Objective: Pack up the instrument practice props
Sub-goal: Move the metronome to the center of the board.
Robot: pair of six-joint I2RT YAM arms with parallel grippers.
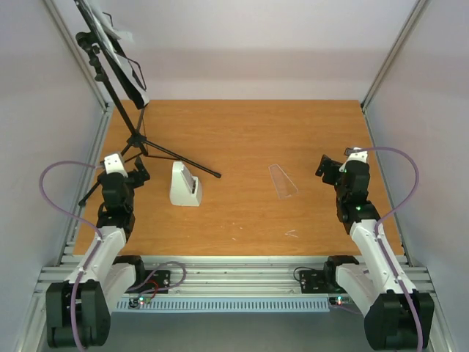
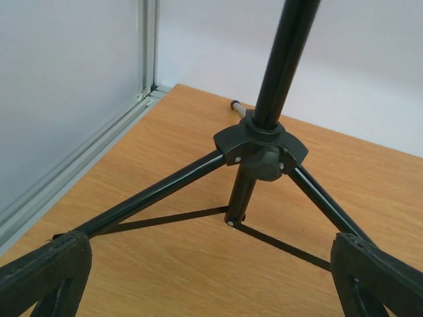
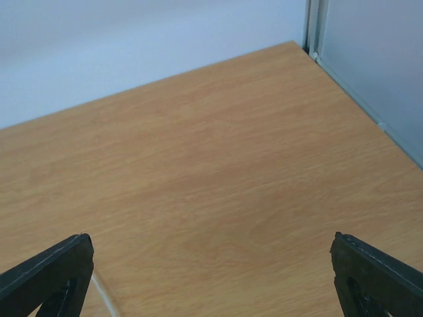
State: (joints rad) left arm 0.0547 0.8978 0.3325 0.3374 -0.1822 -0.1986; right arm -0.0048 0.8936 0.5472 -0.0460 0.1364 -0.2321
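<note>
Music stand (image 1: 139,141) far left on table (image 1: 242,132), metronome (image 1: 185,185) just right of it, cover (image 1: 283,180) further right

light: bright, even – shadows: soft | focus: sharp – glare: faint

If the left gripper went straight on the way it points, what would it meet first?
Most likely the music stand, at its tripod hub, centred ahead of the left gripper and its open jaws, though depth is unclear.
</note>
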